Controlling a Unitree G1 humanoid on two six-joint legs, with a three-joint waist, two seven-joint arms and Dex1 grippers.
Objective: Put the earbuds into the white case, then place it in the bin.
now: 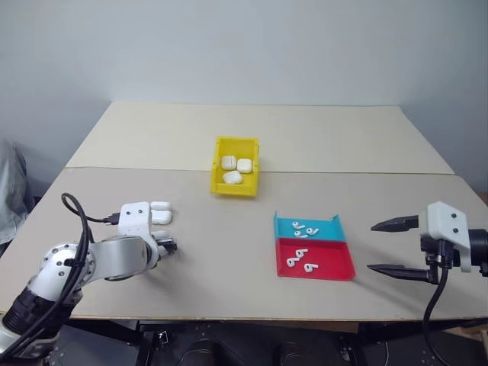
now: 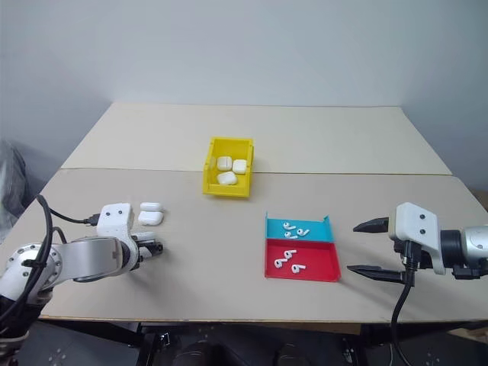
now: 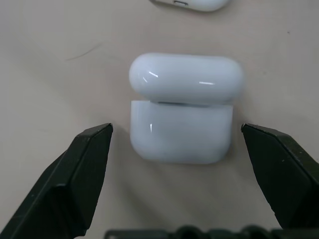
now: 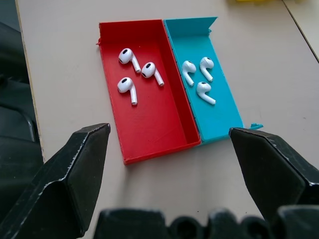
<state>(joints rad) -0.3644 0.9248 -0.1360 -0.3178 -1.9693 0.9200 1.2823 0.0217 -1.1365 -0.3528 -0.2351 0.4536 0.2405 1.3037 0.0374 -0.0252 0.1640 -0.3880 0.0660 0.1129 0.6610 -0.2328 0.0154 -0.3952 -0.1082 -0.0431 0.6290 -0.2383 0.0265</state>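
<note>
While both grippers gape, the left gripper (image 3: 177, 134) straddles a white case (image 3: 182, 128) near the table's (image 1: 229, 267) left edge.

A plain, pale grey-white wall (image 1: 252, 46) fills the upper part of the scene, bare and evenly lit with soft, diffuse light. Below it stand two beige rectangular tables with matte tops, pushed together end to end: the near table (image 1: 221, 267) and the far table (image 1: 320, 137), their meeting edges forming a thin straight seam (image 1: 152, 169) across the width. At the far left edge, a piece of grey fabric (image 1: 9, 191) shows beside the near table. Beneath the near table's front edge lies a dark floor (image 1: 229, 343).
</note>
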